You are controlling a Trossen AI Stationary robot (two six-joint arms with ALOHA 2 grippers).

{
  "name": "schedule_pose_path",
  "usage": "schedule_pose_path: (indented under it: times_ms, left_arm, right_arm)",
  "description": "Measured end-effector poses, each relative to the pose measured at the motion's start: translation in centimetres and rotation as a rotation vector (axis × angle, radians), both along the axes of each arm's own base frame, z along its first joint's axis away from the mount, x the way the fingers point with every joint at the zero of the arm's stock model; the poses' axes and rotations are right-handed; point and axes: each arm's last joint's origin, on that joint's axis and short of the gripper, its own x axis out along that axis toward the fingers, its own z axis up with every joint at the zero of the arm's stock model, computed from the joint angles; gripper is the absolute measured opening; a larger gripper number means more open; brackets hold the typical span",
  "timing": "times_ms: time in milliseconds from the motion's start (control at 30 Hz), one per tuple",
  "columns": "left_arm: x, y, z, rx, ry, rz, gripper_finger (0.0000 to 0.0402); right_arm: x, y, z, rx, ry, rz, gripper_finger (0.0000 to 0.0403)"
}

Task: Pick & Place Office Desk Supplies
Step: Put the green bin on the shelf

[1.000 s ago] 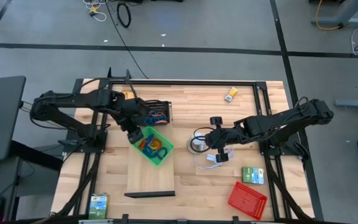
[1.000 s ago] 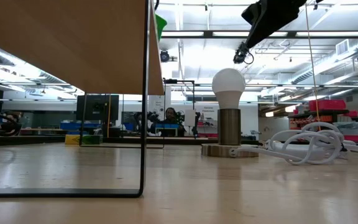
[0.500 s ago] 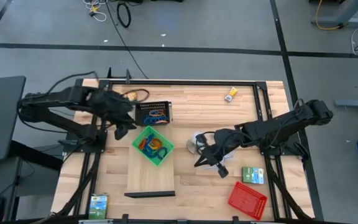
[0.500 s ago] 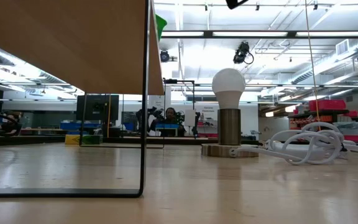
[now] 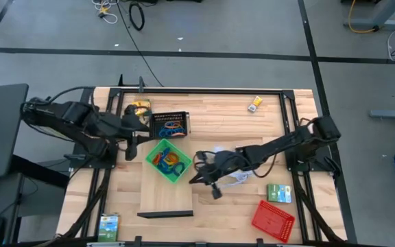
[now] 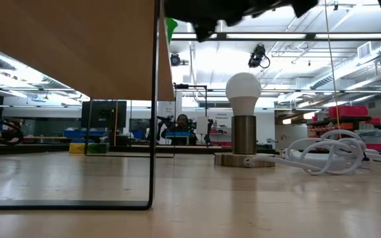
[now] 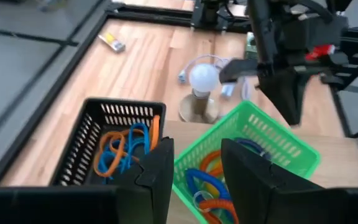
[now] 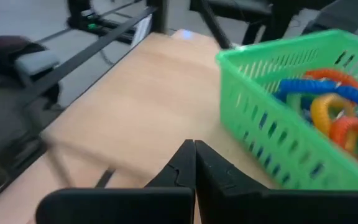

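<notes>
Supplies: many coloured loops (image 5: 168, 162) are already lying in the green tray (image 5: 182, 175) on the board (image 5: 166, 195); more loops (image 7: 126, 146) are sitting in the black tray (image 5: 185, 123), so sorting looks well under way.
Nearest strays: a green box (image 5: 108, 225) is waiting at the table's near left corner, another green box (image 5: 278, 193) by the red tray (image 5: 273, 221) at the near right.
Right gripper (image 5: 199, 177): it is hanging over the board's right edge, just beside the green tray, fingers pressed together and carrying nothing.
Left gripper (image 5: 133, 127): it is hovering by the black tray's left end, jaws partly apart, nothing showing between them.
Lamp (image 7: 202, 87): a bulb lamp and its white cable are sitting mid-table, not part of the job.
Far strays: a yellow item (image 5: 139, 106) behind the black tray and a yellow box (image 5: 255, 103) near the far edge are still lying loose.
Left to do: judging by this, only the boxes and far pieces are remaining.
</notes>
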Motion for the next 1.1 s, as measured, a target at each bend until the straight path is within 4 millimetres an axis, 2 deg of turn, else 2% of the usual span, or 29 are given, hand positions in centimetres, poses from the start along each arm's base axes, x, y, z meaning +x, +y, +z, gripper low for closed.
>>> schedule_pose_path:
  times_ms: [133, 467, 1100]
  left_arm:
    - [-0.1, -0.9, 0.1, 0.034, -0.016, -0.011, 0.014]
    - [-0.9, -2.7, 0.1, 0.051, -0.051, -0.031, 0.014]
    - [-0.9, -2.9, 0.1, 0.058, -0.056, -0.024, 0.014]
  right_arm:
    - [1.3, 0.0, 0.0, -0.028, -0.016, -0.05, 0.0]
    - [1.2, -0.6, -0.4, -0.116, 0.006, -0.215, 0.0]
    - [1.1, -1.4, -0.5, -0.229, 0.01, -0.452, 0.0]
